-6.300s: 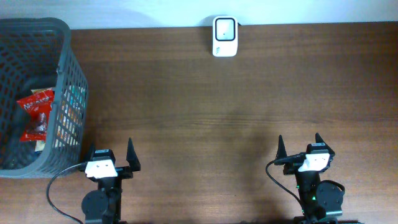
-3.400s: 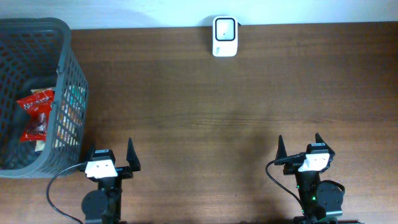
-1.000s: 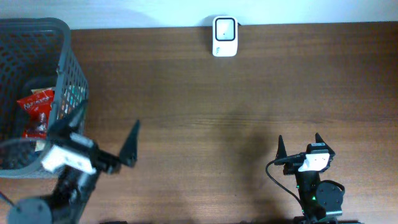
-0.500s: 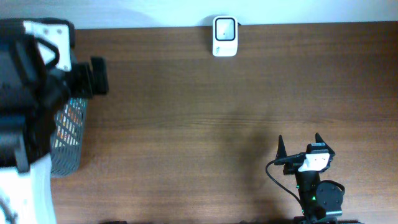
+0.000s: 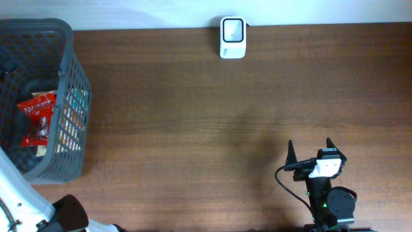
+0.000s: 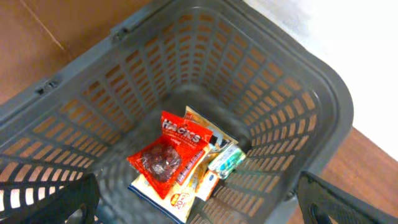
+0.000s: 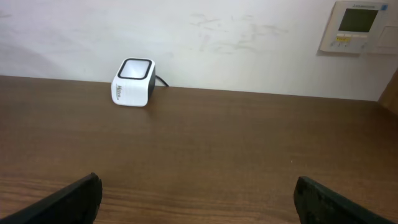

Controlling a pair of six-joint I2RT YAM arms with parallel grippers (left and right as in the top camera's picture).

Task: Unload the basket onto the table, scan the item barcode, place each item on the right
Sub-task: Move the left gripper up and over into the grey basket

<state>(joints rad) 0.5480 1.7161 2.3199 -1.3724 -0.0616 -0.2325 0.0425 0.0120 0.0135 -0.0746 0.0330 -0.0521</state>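
- Change: the left arm (image 5: 18,193) has left its parked spot at the near edge of the surface (image 5: 193,129) and swung up over the basket (image 5: 72,71). The overhead view now catches only a white link at the near-left corner, and the fingers are out of that view.
- Left fingers (image 6: 59,200): the wrist camera looks steeply down into the basket. Both tips sit at the bottom corners of its view, spread as wide as they go, with nothing between them and nothing held.
- Basket: stands at the left edge, towards the far-left corner, and has not moved since the earlier frames.
- Item: the red snack packet (image 6: 166,154) lies on the basket floor on top of a few other packs, with a small green-white pack (image 6: 224,160) just beside it. No barcode is visible from here.
- Meaning for the task: I judge this as the start of the pick. The arm is lined up above the contents but well clear of them, so the descent, the grasp and the carry to the scanner all remain.
- Scanner (image 5: 232,29): white, at the far edge near its middle, well apart from the basket, with its window facing up.
- Right fingers (image 5: 290,153): unchanged, parked at the near edge towards the right corner, spread fully and empty. Their camera looks level across the bare surface to the scanner.
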